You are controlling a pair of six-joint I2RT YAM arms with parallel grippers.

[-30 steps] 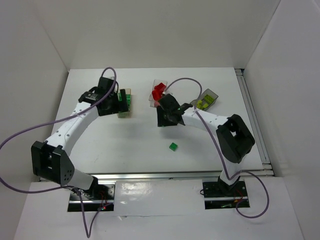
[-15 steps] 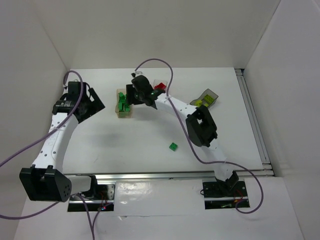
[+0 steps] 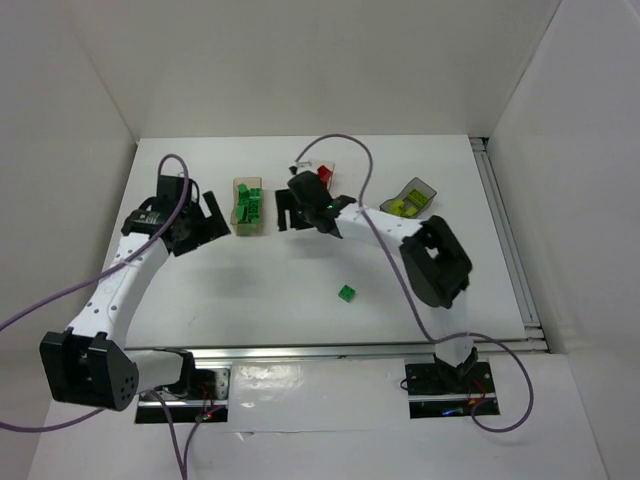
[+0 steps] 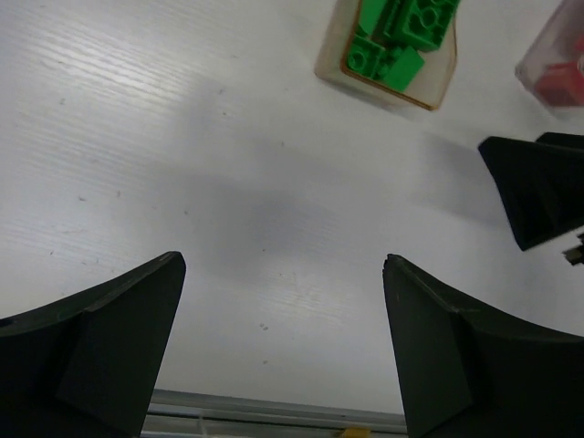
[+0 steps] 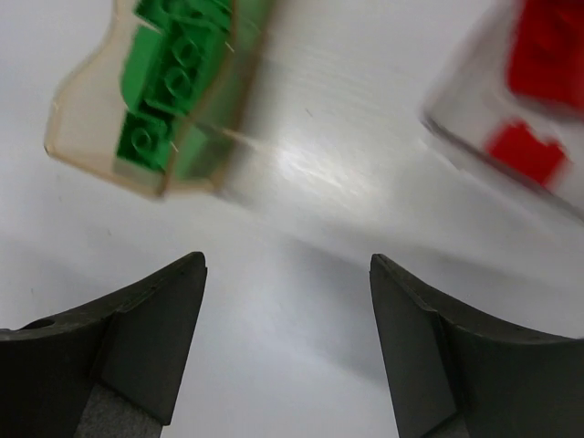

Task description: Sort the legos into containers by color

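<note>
The tan container (image 3: pixel 246 206) holds several green legos (image 3: pixel 247 203); it also shows in the left wrist view (image 4: pixel 391 47) and the right wrist view (image 5: pixel 151 96). The clear container (image 3: pixel 322 176) holds red legos (image 5: pixel 537 87). The dark container (image 3: pixel 412 198) holds yellow-green legos. One green lego (image 3: pixel 346 293) lies loose on the table in front. My left gripper (image 3: pixel 214 218) is open and empty just left of the tan container. My right gripper (image 3: pixel 283 210) is open and empty between the tan and clear containers. Both wrist views show bare table between the fingers.
The white table (image 3: pixel 260 280) has walls at the back and both sides. A metal rail (image 3: pixel 340 348) runs along the near edge. A right gripper finger (image 4: pixel 538 187) shows at the right of the left wrist view. Purple cables arch over both arms.
The left gripper moved a little to the left and has come slightly back beside the tan container. The right gripper went from the clear container to the tan one and has drawn back slightly right.
</note>
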